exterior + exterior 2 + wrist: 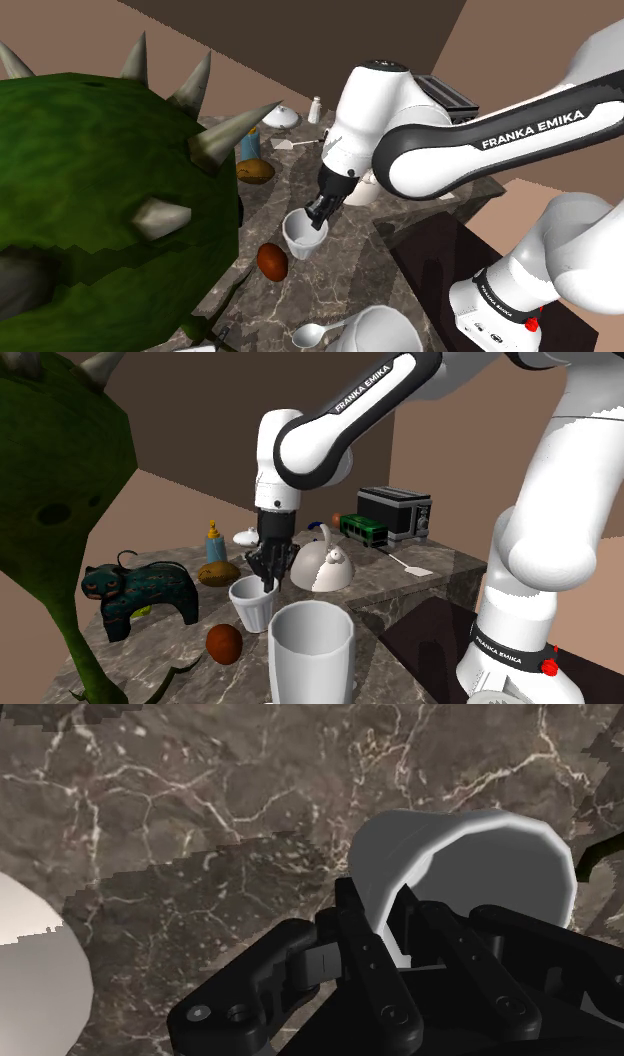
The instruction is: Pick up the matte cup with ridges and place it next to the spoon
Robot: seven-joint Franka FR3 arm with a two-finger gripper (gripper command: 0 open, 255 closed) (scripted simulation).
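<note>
Fingers point(365, 954) of the black gripper point(385, 909) are seen clamped on the wall of the white cup point(470, 869) in the wrist view: one is pressed against the outside, the other is set inside the rim. A dark veined marble countertop point(200, 804) is seen beyond. A rounded white body point(30, 969) is seen beside the gripper, apart from the cup.

In the shoulder view the gripper point(320, 212) is set on the cup's far rim, and the cup point(303, 238) is found upright at the middle of the countertop point(330, 270). A brown ball point(272, 262) is placed just beside it, nearer and toward the shoulder view's left. The spoon point(312, 333) is laid well apart at the near edge, next to a taller white tumbler point(378, 330). A green spiked figure point(100, 200) is spread over the shoulder view's left.

In the second exterior view the gripper point(266, 574) is closed on the rim of the cup point(252, 607). The tumbler point(310, 652) is stood nearer, to the cup's right in that view, and the brown ball point(224, 643) to its left. A white kettle point(322, 567) is set beyond on the right, a dark cat figure point(140, 592) on the left, and a toaster point(395, 512) at the far end.
</note>
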